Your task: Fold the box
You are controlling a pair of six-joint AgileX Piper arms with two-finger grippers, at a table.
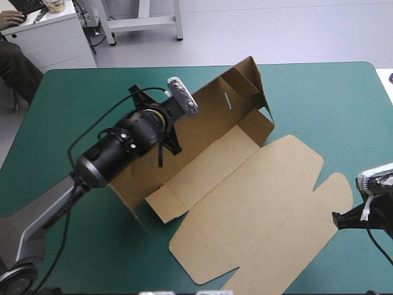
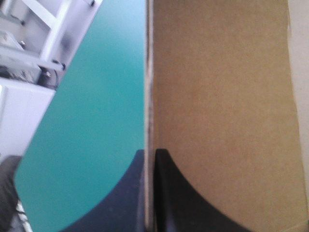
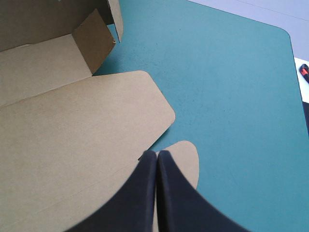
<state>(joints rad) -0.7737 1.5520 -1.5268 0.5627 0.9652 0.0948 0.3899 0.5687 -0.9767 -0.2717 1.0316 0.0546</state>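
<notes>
The brown box [image 1: 245, 203] lies partly formed in the middle of the teal-green cover. Its long back wall [image 1: 215, 117] stands raised and its lid lies flat toward the front right. My left gripper [image 1: 171, 146] is shut on that wall's upper edge; in the left wrist view the board [image 2: 217, 96] runs edge-on between the fingers [image 2: 169, 193]. A short end flap [image 1: 166, 206] stands up at the near left, and the far end wall [image 1: 245, 86] is raised too. My right gripper [image 3: 157, 153] is shut and holds nothing, hovering over the lid's rounded tab [image 3: 186, 154] at the table's right edge.
Bare teal-green cover [image 3: 231, 96] stretches beyond the lid toward the table's far right corner. A small red and black object [image 3: 304, 71] sits just off the table's right edge. A white cabinet [image 1: 49, 34] stands beyond the far left corner.
</notes>
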